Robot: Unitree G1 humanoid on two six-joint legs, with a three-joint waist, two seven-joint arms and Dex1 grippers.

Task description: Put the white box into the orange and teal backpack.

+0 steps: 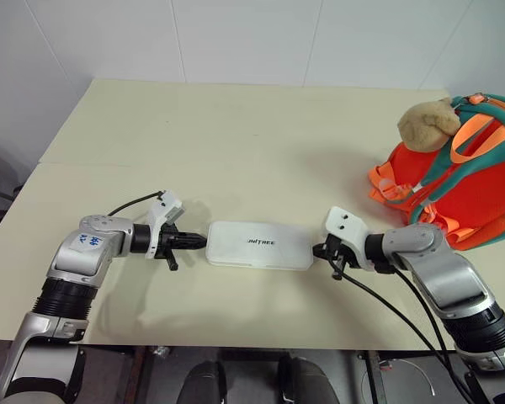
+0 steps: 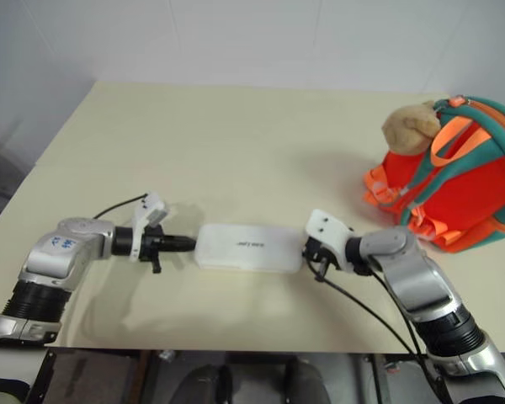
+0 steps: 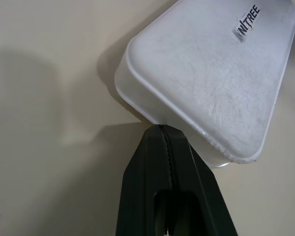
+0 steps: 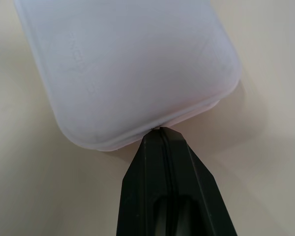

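Note:
The white box (image 1: pixel 260 245) lies flat on the cream table, dark lettering on its lid, between my two grippers. My left gripper (image 1: pixel 201 241) is shut, its tip touching the box's left end (image 3: pixel 196 83). My right gripper (image 1: pixel 317 250) is shut too, its tip pressed against the box's right end (image 4: pixel 132 64). Neither holds anything between its fingers. The orange and teal backpack (image 1: pixel 467 181) stands at the table's far right, a tan plush toy (image 1: pixel 427 123) at its top, well apart from the box.
The cream table (image 1: pixel 236 135) stretches wide behind the box up to a white wall. Its front edge runs just below my arms. Black cables (image 1: pixel 404 324) trail from the right wrist over that edge.

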